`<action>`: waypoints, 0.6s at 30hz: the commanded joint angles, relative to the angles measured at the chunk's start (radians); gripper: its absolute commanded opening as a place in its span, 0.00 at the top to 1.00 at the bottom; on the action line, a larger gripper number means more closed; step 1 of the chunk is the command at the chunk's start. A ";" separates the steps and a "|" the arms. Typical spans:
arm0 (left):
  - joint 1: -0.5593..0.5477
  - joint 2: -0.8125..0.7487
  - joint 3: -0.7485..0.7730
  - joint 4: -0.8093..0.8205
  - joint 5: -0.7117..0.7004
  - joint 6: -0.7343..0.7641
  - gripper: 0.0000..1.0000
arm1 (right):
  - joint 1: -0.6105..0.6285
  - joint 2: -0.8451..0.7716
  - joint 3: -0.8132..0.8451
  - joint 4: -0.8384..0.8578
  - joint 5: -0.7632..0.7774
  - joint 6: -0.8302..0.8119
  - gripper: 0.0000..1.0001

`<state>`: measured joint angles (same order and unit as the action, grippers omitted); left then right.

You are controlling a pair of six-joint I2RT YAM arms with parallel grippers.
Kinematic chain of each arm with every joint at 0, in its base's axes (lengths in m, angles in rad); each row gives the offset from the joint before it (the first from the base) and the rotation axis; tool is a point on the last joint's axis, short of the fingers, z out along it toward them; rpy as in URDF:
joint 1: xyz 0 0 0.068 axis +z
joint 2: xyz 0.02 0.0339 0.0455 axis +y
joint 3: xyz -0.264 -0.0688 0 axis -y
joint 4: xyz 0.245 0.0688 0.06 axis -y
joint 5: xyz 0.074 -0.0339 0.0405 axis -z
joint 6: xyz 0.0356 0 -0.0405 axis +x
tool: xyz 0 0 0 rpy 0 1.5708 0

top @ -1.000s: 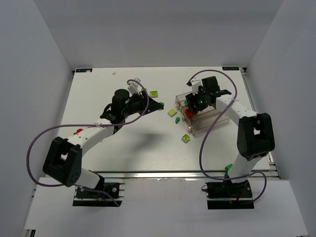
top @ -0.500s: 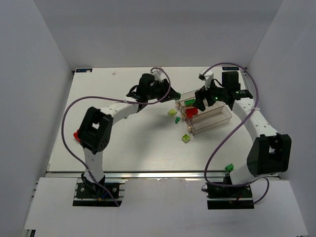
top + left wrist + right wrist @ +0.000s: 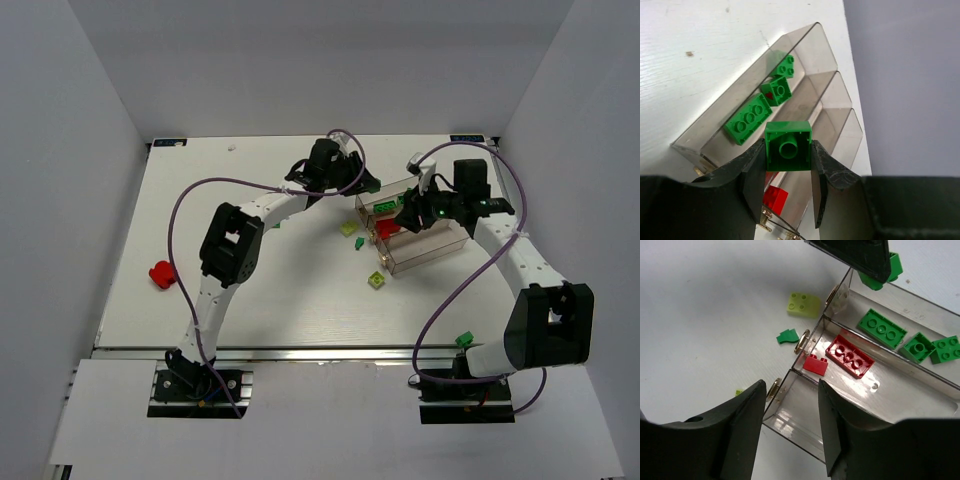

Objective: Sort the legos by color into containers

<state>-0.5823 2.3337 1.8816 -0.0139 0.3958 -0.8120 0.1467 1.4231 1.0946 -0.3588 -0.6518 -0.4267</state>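
Both arms (image 3: 232, 245) reach forward (wrists (image 3: 325, 165) apparently pitched down); left gripper (image 3: 788, 150) clamped, right gripper (image 3: 791, 385) parted.

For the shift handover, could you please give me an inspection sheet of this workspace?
Surface: white table.
Job's things: smoky three-bin tray holds three green bricks and two red bricks, one bin empty; lime bricks, stray red brick and stray green brick lie outside.
Clutter: nothing seen.
Grippers: left gripper jaws shut on held green brick over tray; right gripper jaws open, empty.
Cables: purple cables arch over both arms.
Surroundings: grey walls.
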 commanded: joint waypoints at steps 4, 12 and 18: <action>-0.027 0.041 0.109 -0.075 -0.051 0.007 0.84 | -0.032 -0.050 -0.007 0.072 -0.040 0.055 0.52; -0.045 0.042 0.119 -0.120 -0.089 0.025 0.49 | -0.047 -0.061 -0.022 0.077 -0.046 0.065 0.51; -0.045 0.024 0.154 -0.135 -0.113 0.033 0.36 | -0.045 -0.067 -0.015 0.037 -0.066 0.031 0.47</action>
<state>-0.6289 2.4035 1.9755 -0.1390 0.3107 -0.7937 0.1047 1.3880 1.0817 -0.3145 -0.6804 -0.3748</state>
